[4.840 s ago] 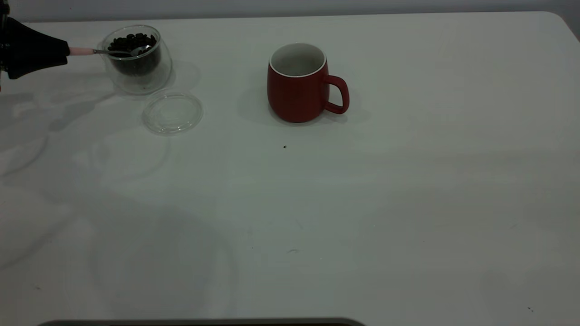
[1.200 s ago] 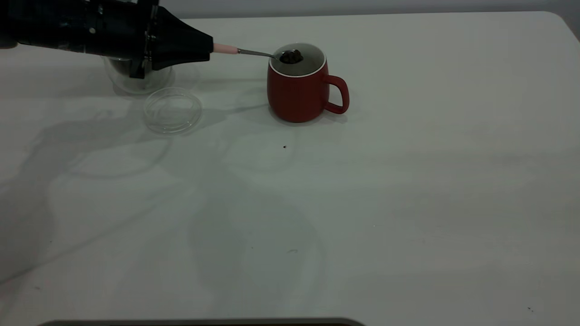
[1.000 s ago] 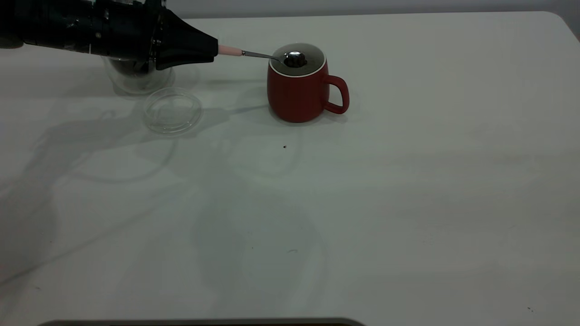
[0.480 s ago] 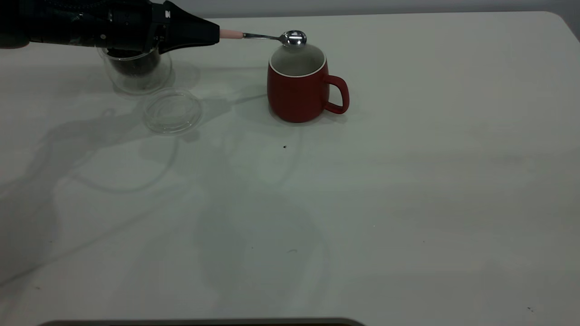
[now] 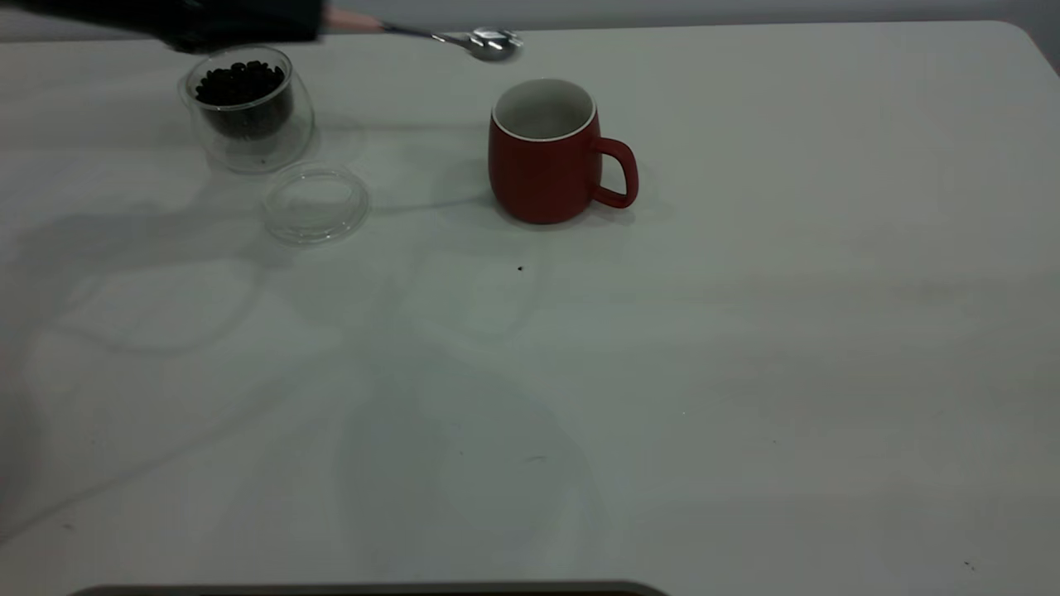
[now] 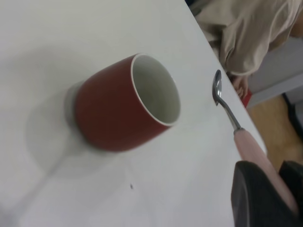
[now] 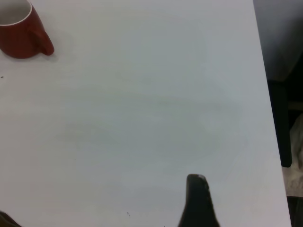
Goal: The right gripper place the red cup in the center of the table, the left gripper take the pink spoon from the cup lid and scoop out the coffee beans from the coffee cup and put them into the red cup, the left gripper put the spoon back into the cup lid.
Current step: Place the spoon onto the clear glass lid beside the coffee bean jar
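The red cup [image 5: 542,153] stands upright near the table's [image 5: 745,331] far middle, handle to the right. My left gripper [image 5: 313,22] is shut on the pink spoon's handle [image 5: 352,18] and holds it high, beyond the cup and to its left. The metal bowl [image 5: 493,43] looks empty. In the left wrist view the spoon [image 6: 222,97] hangs beside the red cup [image 6: 118,111], whose visible inside is white. The coffee cup [image 5: 248,108] with coffee beans [image 5: 240,83] stands far left, the cup lid [image 5: 315,204] just in front of it. My right gripper [image 7: 102,218] is open, high over bare table.
A tiny dark speck [image 5: 520,267] lies in front of the red cup. The table's rounded far right corner [image 5: 1023,33] shows in the exterior view. In the right wrist view the table edge [image 7: 265,94] runs close by, with the red cup [image 7: 21,33] far off.
The spoon held beans over the red cup, turned and emptied. It has since risen and drawn back to the left, and my left arm no longer covers the coffee cup.
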Available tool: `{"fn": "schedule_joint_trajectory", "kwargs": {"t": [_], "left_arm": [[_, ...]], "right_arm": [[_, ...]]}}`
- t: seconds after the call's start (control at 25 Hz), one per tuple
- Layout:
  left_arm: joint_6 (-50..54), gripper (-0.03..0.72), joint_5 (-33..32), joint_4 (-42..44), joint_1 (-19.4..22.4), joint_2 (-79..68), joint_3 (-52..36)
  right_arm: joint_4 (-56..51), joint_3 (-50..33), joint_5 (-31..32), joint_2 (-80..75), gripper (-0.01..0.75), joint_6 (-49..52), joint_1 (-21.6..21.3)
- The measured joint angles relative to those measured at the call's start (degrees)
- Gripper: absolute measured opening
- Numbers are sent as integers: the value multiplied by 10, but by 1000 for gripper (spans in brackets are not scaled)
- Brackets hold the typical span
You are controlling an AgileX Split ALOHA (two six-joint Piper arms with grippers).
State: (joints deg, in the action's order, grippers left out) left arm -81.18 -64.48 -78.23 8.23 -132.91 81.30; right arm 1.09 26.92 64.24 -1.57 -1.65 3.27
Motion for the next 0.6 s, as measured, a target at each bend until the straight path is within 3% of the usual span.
{"fn": "schedule_joint_trajectory", "kwargs": {"t": [0.32,0.6], "left_arm": [[118,127,-16,38,126,69,0],[197,127,-19,188,179,71,-24]], "right_arm": [[0,0,0,0,585,0,0],[0,0,0,0,585,0,0]]}}
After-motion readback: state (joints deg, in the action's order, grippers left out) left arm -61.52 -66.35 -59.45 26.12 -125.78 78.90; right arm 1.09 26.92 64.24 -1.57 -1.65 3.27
